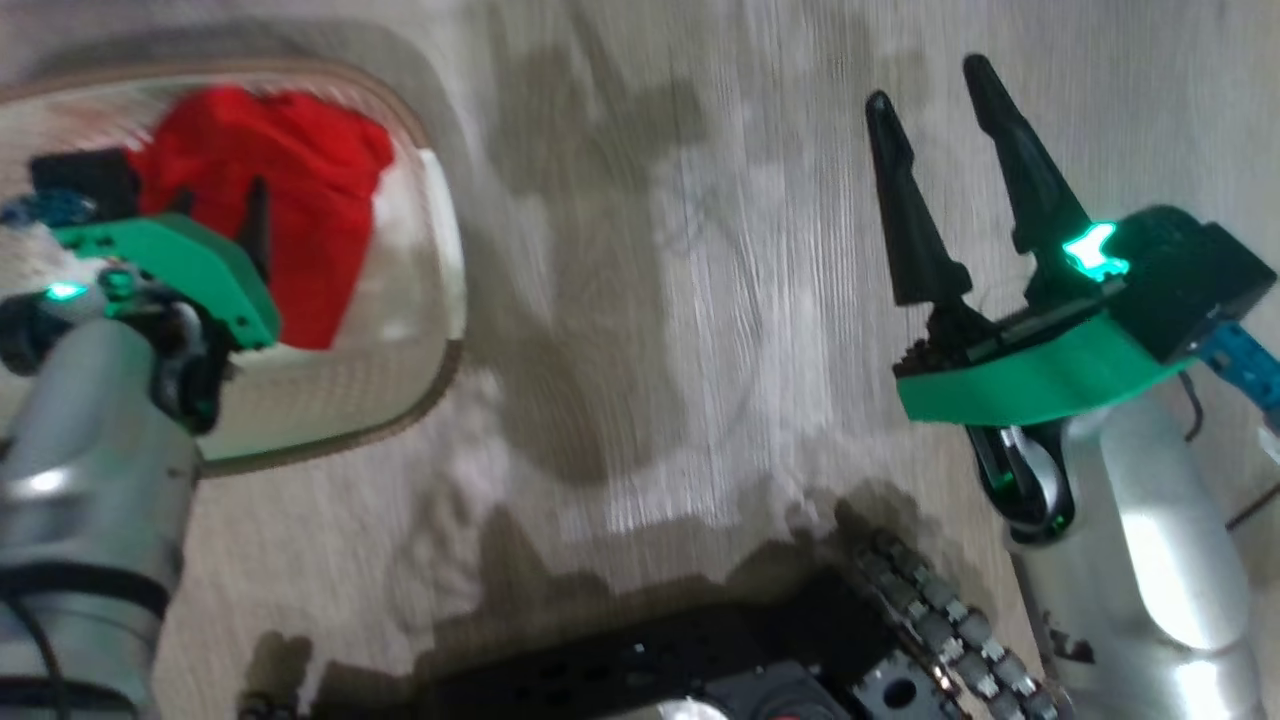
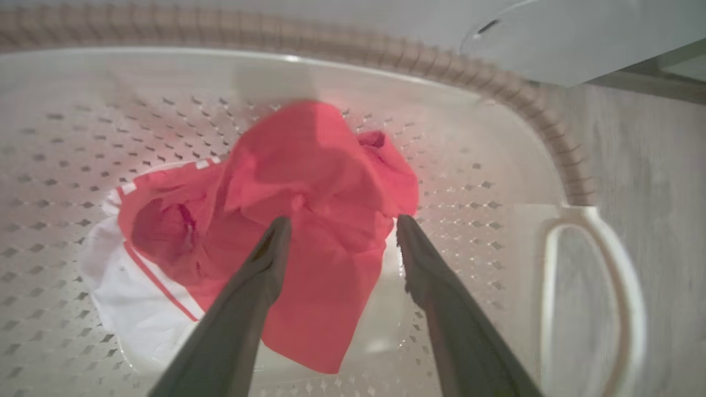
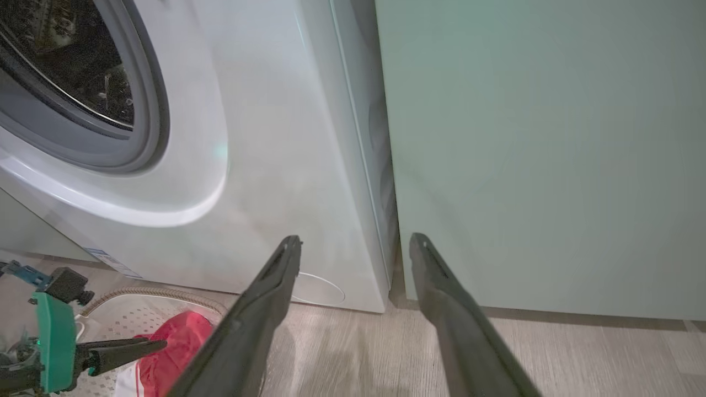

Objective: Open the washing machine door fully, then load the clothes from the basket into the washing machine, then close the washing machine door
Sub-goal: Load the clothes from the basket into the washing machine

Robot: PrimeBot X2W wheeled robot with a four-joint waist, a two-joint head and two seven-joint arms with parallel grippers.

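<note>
Head view: everything is smearing with blur, so fine detail is getting lost. The basket (image 1: pixel 440 330) is sitting on the floor (image 1: pixel 650 300) at the left, with the frame edge cutting off its far side. The clothes (image 1: pixel 300 200) are lying inside it in a red heap. The left gripper (image 1: pixel 225 215) is hanging right over them, and its green mount and forearm are covering the basket's near side. The right gripper (image 1: pixel 928 82) is floating over bare floor, well apart from the basket. Its jaws are standing wide with nothing between them. There's plenty of open floor between the two arms, and the robot's dark base (image 1: pixel 700 670) is poking in at the bottom.

Left wrist view: the left jaws are spread apart and straddling the red bundle, not clamping anything. I can't tell whether the tips are touching the fabric. The clothes are sitting mid-basket with perforated wall showing all around them. The braided rim is curving along the top, and a white handle (image 2: pixel 595 298) is sticking out at the right. Beyond the rim a corner of the washer (image 2: pixel 579 38) is showing, blurry.

Right wrist view: the right jaws are open and pointing at the seam where the washer is meeting a pale green cabinet (image 3: pixel 540 154). The grey gasket (image 3: pixel 149 110) and dark drum are showing uncovered at the upper left, partly cropped. The basket is sitting just in front of the washer at the lower left, with a finger hiding much of it.
</note>
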